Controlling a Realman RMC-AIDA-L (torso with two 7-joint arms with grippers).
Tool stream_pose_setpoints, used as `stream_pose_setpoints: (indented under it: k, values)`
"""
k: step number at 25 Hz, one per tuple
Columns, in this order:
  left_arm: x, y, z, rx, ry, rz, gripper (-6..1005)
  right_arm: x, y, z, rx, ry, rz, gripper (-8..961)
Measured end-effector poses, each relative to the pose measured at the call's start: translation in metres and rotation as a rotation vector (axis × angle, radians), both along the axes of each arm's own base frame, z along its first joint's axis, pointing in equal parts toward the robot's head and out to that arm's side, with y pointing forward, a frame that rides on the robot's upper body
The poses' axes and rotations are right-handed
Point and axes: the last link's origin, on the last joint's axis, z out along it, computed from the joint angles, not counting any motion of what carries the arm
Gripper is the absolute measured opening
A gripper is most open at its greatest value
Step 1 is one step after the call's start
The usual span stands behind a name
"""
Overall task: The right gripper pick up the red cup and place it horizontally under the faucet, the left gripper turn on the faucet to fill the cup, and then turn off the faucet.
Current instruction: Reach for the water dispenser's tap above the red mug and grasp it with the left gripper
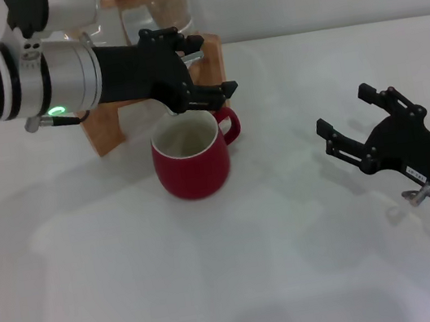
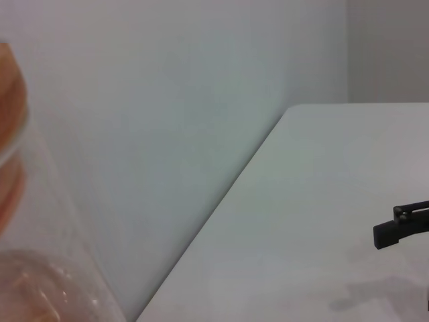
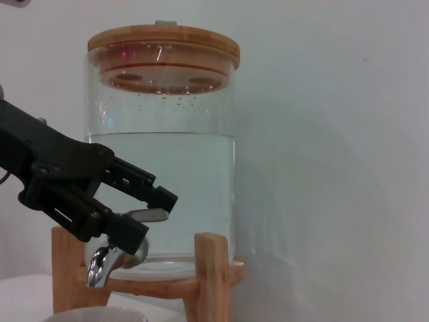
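The red cup [image 1: 192,163] stands upright on the white table [image 1: 220,292], its handle toward the back right, right below the faucet [image 3: 107,263]. My left gripper [image 1: 212,66] reaches in from the left and is open, its two fingers straddling the chrome lever [image 3: 151,215] of the faucet. In the right wrist view the left gripper [image 3: 155,218] shows one finger above the lever and one below. No stream shows at the spout. My right gripper [image 1: 344,109] hovers open and empty over the table, well to the right of the cup.
The glass water jar [image 3: 164,181], about two-thirds full, has a wooden lid [image 3: 164,43] and sits on a wooden stand [image 1: 102,130] at the back of the table. The jar's wall [image 2: 27,282] fills the corner of the left wrist view.
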Motion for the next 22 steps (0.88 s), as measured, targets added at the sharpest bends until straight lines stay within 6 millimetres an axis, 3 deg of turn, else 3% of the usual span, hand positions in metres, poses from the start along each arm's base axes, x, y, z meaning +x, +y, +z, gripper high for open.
stream_pose_setpoints:
  k: [22]
  values:
    - [0.0044, -0.0029, 0.001, -0.009, 0.003, -0.015, 856, 0.0003, 0.0004, 0.0003, 0.001, -0.001, -0.001, 869]
